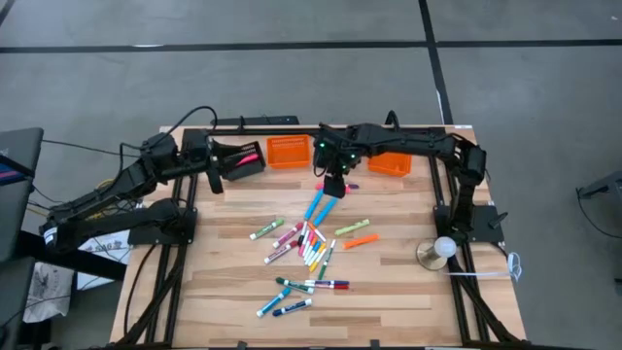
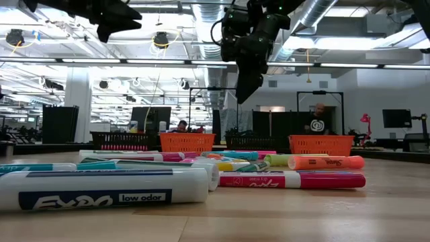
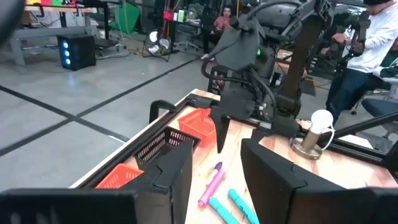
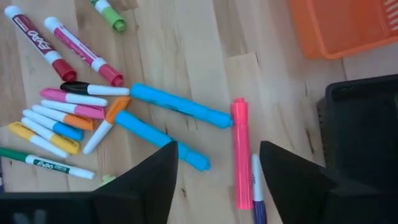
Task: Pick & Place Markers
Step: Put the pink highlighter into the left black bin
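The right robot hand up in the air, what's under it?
Under the open right end effector lie a pink marker and two blue markers. The fingers hide part of one.

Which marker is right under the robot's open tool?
The pink marker is. It lies between the right tool fingers, beside two long blue markers, apart from the main pile. A smaller purple marker lies alongside it.

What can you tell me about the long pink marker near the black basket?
The pink marker is a long, thin, plastic-looking stick, bright pink all over, with a slightly thicker cap at one end. It lies flat on the wooden table, loose, with nothing holding it. The right hand hangs open above it. A thin white and purple marker lies right alongside it, and the end of a light blue marker sits close to its capped end.
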Tool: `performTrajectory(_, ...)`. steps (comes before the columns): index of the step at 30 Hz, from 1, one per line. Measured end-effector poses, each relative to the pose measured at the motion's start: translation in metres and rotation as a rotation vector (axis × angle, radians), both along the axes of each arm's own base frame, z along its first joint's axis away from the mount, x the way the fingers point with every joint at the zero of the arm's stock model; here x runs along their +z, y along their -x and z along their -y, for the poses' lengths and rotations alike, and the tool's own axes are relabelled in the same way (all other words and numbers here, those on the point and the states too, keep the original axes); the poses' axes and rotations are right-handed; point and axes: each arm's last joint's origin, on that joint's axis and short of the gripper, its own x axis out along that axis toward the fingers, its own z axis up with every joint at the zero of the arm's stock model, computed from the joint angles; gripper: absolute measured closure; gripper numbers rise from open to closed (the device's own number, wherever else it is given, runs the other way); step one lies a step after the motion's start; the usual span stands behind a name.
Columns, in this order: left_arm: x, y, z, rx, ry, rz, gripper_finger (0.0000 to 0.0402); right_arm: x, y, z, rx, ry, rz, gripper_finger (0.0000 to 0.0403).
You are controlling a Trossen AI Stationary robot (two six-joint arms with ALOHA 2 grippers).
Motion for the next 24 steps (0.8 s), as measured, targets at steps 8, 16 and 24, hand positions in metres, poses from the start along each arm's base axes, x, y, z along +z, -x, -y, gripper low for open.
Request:
performTrajectory(8,0.001,0.0,0.0,0.0,-0.003,0.007,0.0266,-0.019,0.003,0.001,-0.041,0.007,-0.016,0.015)
performTrajectory(16,0.001,0.0,0.0,0.0,-0.005,0.01,0.0266,-0.036,0.008,0.007,-0.071,-0.004,-0.029,0.015)
performTrajectory(24,0.001,0.0,0.0,0.001,-0.005,0.01,0.0266,-0.066,-0.002,0.006,-0.061,-0.033,-0.116,0.015)
